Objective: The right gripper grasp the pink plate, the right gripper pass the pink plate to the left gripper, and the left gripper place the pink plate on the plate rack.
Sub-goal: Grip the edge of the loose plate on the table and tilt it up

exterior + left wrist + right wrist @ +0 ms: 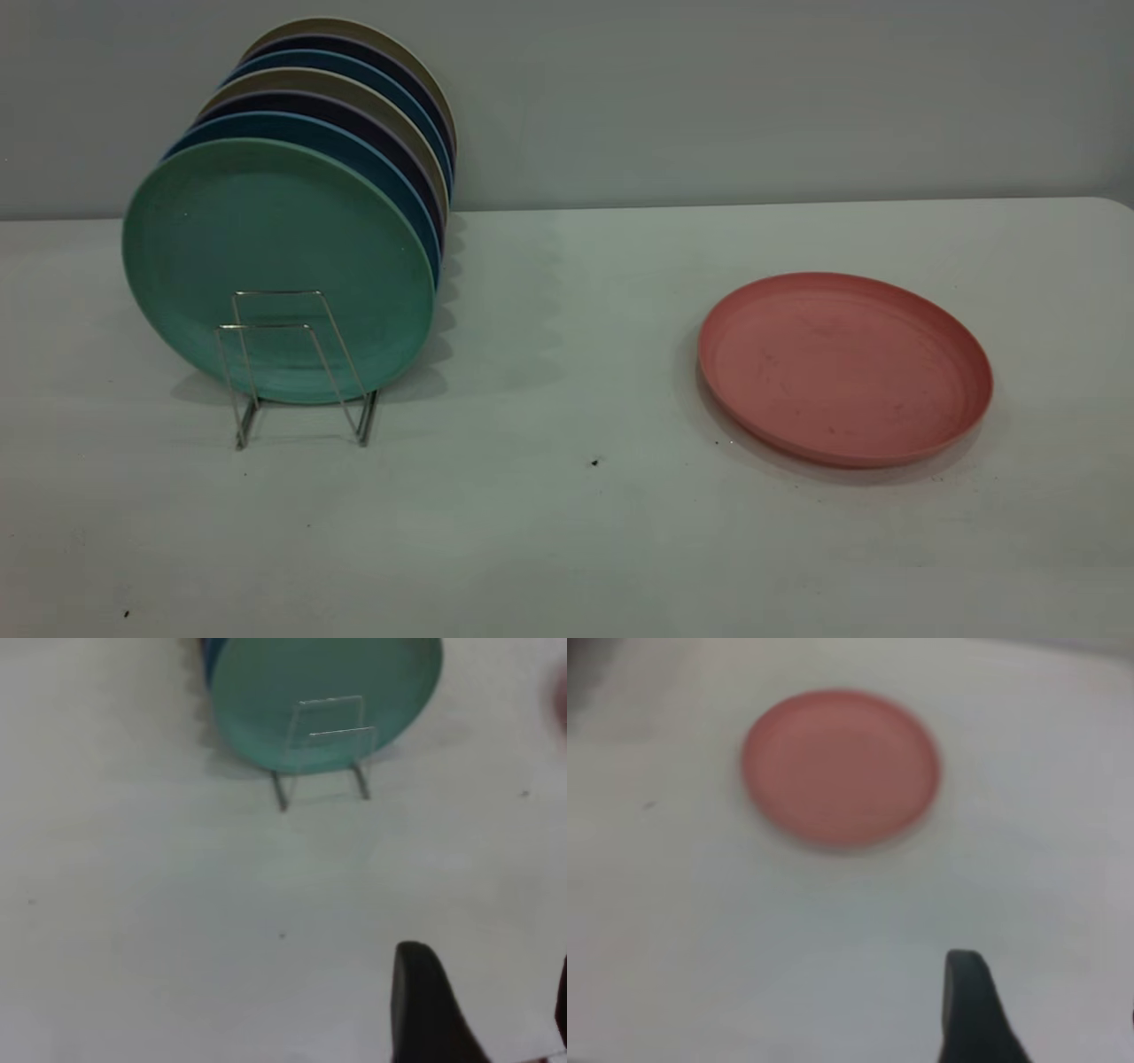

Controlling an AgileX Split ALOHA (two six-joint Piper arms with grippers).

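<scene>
The pink plate [844, 368] lies flat on the right half of the white table [567, 496], untouched; the right wrist view shows the pink plate [840, 766] some way ahead of my right gripper [1048, 988], which hangs open and empty above bare table. The plate rack [306, 327] stands at the left, and its front wire loops hold nothing. In the left wrist view the plate rack [280, 790] is well ahead of my left gripper [487, 955], open and empty too. Neither arm appears in the exterior view.
Several plates stand upright in the rack behind its front loops, a teal-green plate [275, 257] foremost, then blue, dark purple and beige ones. A grey wall [709, 89] runs behind the table. Small dark specks [594, 462] dot the tabletop.
</scene>
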